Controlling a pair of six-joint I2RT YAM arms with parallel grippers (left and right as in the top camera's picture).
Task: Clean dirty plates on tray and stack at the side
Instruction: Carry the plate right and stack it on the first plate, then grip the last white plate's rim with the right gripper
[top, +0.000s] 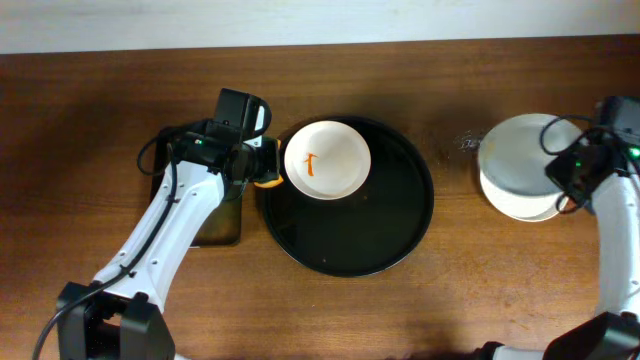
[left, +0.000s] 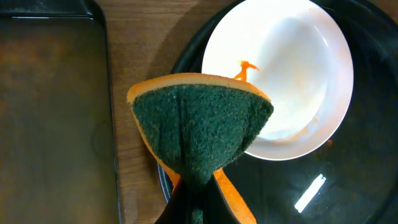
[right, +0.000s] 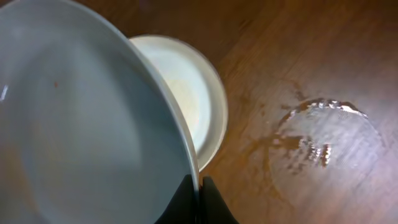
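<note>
A white plate (top: 327, 160) with an orange smear lies at the upper left of the round black tray (top: 400, 235). It also shows in the left wrist view (left: 292, 74). My left gripper (top: 262, 170) is shut on an orange and green sponge (left: 202, 127), held over the plate's left rim. My right gripper (top: 570, 180) is shut on the rim of a clean white plate (right: 81, 130), held tilted just above another white plate (right: 193, 93) at the right side of the table. The stack also shows in the overhead view (top: 525, 165).
A dark rectangular tray (left: 53, 118) lies left of the black tray, under my left arm. A patch of spilled water (right: 320, 134) glistens on the wooden table left of the plate stack.
</note>
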